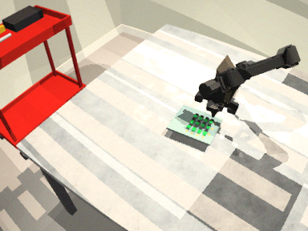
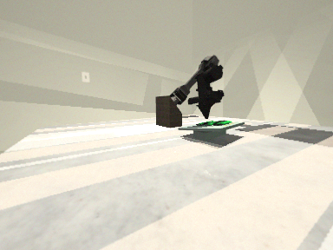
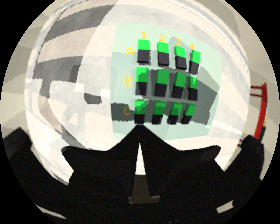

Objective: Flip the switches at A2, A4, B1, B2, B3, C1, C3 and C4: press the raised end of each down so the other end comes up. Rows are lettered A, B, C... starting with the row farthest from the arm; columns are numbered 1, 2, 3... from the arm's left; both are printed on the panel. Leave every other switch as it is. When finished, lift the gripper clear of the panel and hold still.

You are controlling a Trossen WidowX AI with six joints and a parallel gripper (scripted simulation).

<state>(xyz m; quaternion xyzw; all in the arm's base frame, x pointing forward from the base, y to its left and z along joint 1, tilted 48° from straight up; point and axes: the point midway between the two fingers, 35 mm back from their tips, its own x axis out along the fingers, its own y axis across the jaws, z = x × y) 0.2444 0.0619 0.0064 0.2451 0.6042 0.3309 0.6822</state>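
Shut claw (image 1: 213, 113) (image 2: 206, 115) (image 3: 139, 127) above the switch panel (image 1: 176, 123) (image 2: 186, 128) (image 3: 124, 40)

The claw's tips meet with nothing between them, pointing down, and in the wrist view they show at six o'clock from switch C1 (image 3: 140, 111); the panel sits on the worktop (image 1: 120, 144) (image 2: 152, 191) (image 3: 50, 120), and in the top view the red cart (image 1: 74, 56) (image 3: 263, 102) stands at ten o'clock from it

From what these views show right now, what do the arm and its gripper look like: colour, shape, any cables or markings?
The arm is near-black, with a slim straight link and chunky, blocky joints. The gripper is black too, its two fingers broad at the back and tapering to points. I can make out no cables or markings.
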